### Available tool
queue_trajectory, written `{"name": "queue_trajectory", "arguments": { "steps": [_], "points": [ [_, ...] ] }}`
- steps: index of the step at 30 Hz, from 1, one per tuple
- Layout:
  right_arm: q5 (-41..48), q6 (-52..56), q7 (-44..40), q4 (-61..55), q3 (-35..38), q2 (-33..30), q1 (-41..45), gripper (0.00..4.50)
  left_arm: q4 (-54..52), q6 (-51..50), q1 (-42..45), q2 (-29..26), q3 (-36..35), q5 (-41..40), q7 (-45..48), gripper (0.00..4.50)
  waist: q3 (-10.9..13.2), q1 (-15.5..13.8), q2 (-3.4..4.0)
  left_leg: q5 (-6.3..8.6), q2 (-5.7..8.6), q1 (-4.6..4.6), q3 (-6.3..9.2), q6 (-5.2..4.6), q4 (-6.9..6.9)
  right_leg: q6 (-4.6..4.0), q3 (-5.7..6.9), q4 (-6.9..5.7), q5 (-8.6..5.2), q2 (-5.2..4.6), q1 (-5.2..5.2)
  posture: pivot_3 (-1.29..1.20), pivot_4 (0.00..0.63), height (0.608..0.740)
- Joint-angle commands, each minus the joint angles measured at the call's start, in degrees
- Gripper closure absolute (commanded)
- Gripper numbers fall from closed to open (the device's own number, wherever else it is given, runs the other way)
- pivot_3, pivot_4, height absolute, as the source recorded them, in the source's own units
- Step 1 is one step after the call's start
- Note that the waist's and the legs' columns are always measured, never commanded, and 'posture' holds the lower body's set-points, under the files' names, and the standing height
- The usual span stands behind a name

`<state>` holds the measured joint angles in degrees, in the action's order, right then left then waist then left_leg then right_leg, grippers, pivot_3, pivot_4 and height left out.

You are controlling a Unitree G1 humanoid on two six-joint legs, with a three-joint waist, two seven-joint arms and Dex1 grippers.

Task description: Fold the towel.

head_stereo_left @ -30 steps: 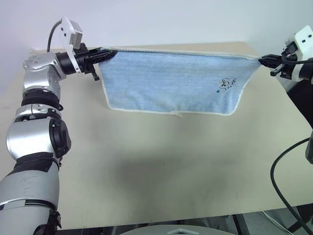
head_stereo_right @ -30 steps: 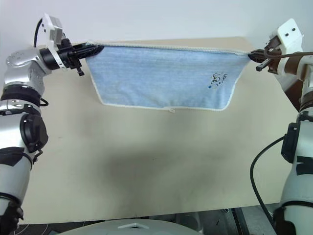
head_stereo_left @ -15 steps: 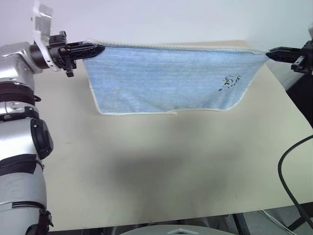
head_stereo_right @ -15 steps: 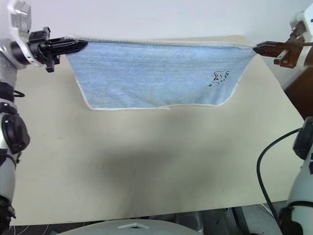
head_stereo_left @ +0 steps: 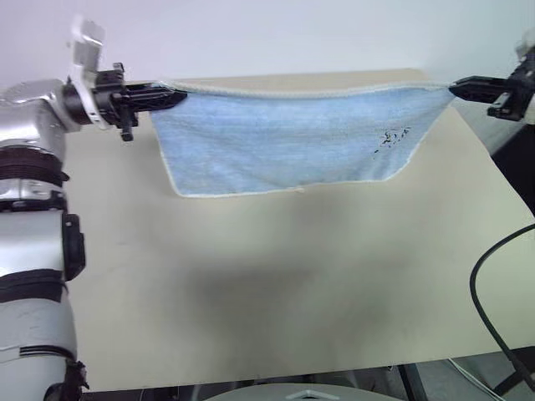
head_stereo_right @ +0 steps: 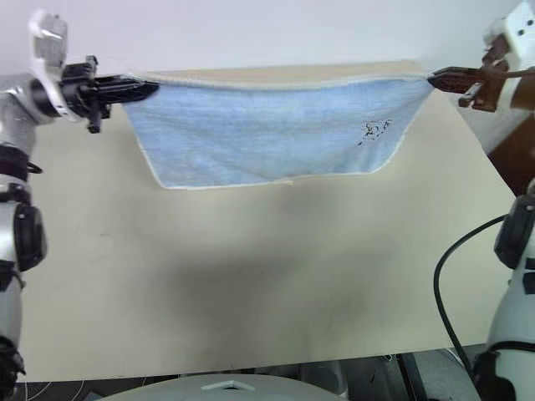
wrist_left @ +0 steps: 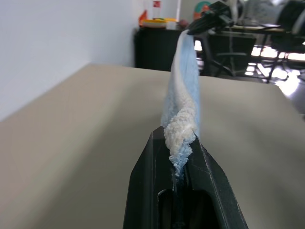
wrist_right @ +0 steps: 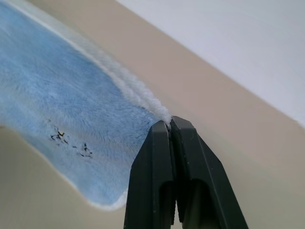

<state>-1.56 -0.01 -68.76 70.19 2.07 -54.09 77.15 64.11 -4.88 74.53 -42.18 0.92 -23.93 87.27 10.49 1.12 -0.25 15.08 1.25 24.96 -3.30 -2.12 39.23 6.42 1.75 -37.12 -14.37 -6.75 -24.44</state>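
Towel (head_stereo_left: 292, 138) top edge now sags; stretched taut before.

Your non-task inventory: one beige table (head_stereo_left: 276, 292), matte top with rounded far corners, a soft shadow across its middle. One plain white wall (head_stereo_right: 267, 33) behind it. One black cable (head_stereo_right: 447, 292) looping down past the table's right edge. In the left wrist view, dark furniture (wrist_left: 157, 47) beyond the table's far end.
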Motion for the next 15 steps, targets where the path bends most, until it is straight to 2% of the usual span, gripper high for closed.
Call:
{"name": "queue_trajectory", "arguments": {
  "steps": [1,10,15],
  "points": [
    [-1.0,-2.3,6.0,0.5,0.5,0.6,1.4,4.50,3.4,9.9,4.5,1.2,-3.3,3.6,-7.8,4.47,0.0,0.0,-0.06,0.00,0.00,0.00,0.00,0.00,0.00,0.00,0.00,0.00,0.00,0.00,0.00,0.00,0.150,0.740],
    [-0.6,-2.9,15.5,2.1,2.9,0.9,3.6,4.50,8.5,18.6,9.4,3.8,-8.0,8.5,-19.1,4.47,0.1,-0.1,-0.06,-0.01,0.02,0.21,0.00,0.02,-0.04,0.16,0.02,0.04,0.09,-0.02,-0.12,0.00,0.150,0.740],
    [0.2,-2.2,16.2,2.3,4.1,0.2,3.8,4.50,8.8,19.3,8.7,3.7,-9.4,9.8,-17.8,4.47,0.1,0.0,-0.06,-0.01,0.03,0.22,0.00,0.01,-0.04,0.20,0.02,0.05,0.11,-0.01,-0.12,0.00,0.150,0.740]
  ]
}}
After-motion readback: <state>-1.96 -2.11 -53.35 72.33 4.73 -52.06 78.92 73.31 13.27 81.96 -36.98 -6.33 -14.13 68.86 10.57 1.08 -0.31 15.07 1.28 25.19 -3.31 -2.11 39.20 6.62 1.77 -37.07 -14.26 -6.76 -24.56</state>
